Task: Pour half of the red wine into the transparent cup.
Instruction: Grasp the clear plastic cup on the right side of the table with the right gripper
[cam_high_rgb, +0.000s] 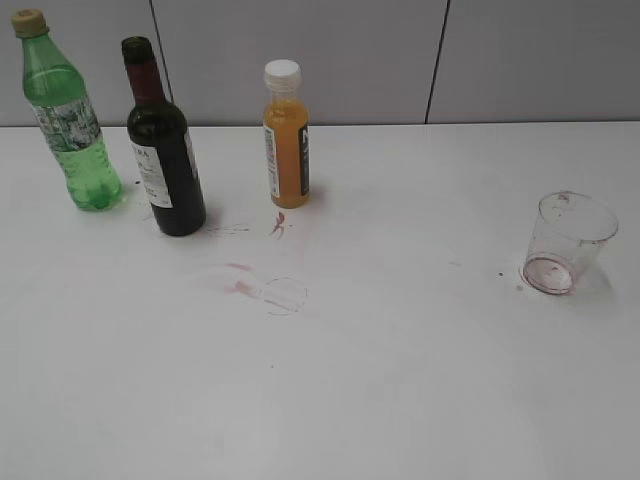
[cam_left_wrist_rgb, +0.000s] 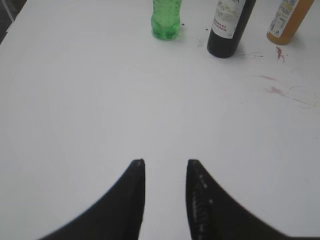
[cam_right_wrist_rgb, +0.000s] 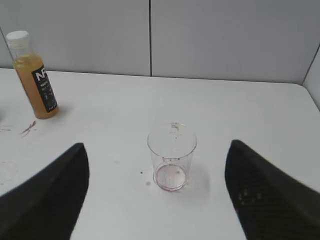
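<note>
The red wine bottle (cam_high_rgb: 163, 150), dark glass with a white label and dark red neck foil, stands upright at the back left; its lower part shows in the left wrist view (cam_left_wrist_rgb: 227, 27). The transparent cup (cam_high_rgb: 568, 243) stands upright and empty at the right, with reddish stains at its base. In the right wrist view the cup (cam_right_wrist_rgb: 171, 155) stands ahead of my open right gripper (cam_right_wrist_rgb: 156, 172), between the lines of its two wide-spread fingers. My left gripper (cam_left_wrist_rgb: 165, 162) is open and empty over bare table, well short of the wine bottle. Neither gripper shows in the exterior view.
A light green plastic soda bottle (cam_high_rgb: 68, 115) stands left of the wine bottle. A small orange juice bottle (cam_high_rgb: 286, 135) with a white cap stands right of it. Red stains and a ring mark (cam_high_rgb: 270, 292) lie on the white table. A grey wall runs behind.
</note>
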